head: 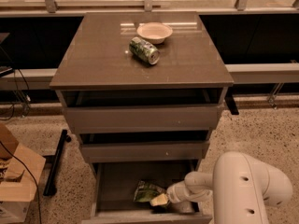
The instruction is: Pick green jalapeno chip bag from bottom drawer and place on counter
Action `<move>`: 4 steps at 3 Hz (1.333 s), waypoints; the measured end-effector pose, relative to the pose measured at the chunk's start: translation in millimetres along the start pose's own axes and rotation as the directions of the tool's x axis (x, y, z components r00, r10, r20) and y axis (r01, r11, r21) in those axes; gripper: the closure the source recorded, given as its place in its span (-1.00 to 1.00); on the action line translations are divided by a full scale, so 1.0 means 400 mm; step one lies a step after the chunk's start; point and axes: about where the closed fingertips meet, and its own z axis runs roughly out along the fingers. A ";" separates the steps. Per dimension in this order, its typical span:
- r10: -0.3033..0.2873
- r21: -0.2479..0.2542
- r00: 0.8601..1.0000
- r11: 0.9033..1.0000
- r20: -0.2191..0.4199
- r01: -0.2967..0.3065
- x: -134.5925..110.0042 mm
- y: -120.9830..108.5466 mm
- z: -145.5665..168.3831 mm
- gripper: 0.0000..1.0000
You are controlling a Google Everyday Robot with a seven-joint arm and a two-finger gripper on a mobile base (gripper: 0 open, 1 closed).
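The bottom drawer (117, 185) is pulled open below two other drawers. The green jalapeno chip bag (145, 191), crinkly green and white, lies inside it at the front middle. My gripper (159, 199) reaches into the drawer from the right on a white arm and sits at the bag's right edge, touching it. The counter (93, 55) is the glossy grey-brown cabinet top above.
A green soda can (144, 50) lies on its side on the counter beside a white bowl (154, 31). A cardboard box (16, 181) and a black bar (55, 162) sit on the floor at left. The two upper drawers stand slightly open.
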 end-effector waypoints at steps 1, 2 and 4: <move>0.004 -0.010 1.000 1.000 -0.015 -0.005 0.019 0.022 0.011 0.01; -0.001 -0.016 1.000 1.000 -0.008 0.001 0.027 0.064 0.002 0.47; -0.068 -0.010 0.995 0.998 0.078 0.069 -0.030 0.164 -0.104 1.00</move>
